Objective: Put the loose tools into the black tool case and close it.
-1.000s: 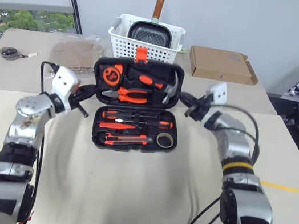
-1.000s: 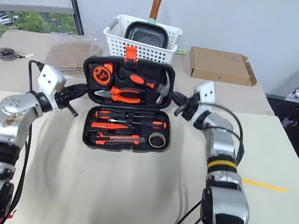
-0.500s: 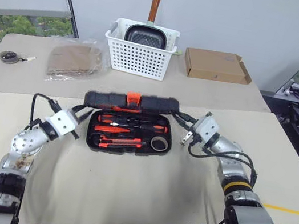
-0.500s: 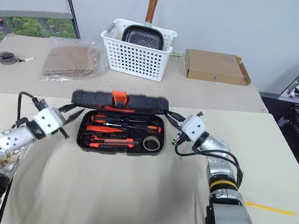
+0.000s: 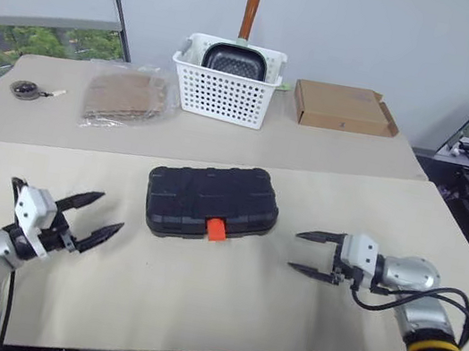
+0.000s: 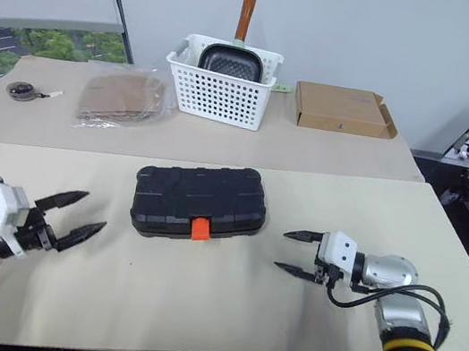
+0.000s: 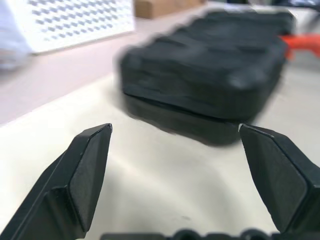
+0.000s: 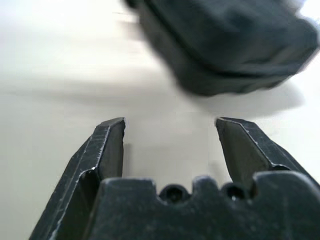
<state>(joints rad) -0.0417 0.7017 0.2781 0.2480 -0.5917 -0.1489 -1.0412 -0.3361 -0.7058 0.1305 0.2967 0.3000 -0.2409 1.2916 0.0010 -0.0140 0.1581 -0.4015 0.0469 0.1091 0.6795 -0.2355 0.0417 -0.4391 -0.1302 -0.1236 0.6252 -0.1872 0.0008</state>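
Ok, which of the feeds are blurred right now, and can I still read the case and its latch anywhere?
Left wrist view: the black tool case is smeared and soft, while the fingers stay sharp. Right wrist view: the same, the case a dark blur. Left eye view: crisp, evenly lit, the case shut with its orange latch clear, the left gripper and right gripper open at either side.

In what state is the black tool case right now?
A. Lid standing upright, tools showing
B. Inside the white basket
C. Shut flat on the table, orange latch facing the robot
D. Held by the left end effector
C: the black tool case lies shut, orange latch at its near edge, both end effectors clear of it.
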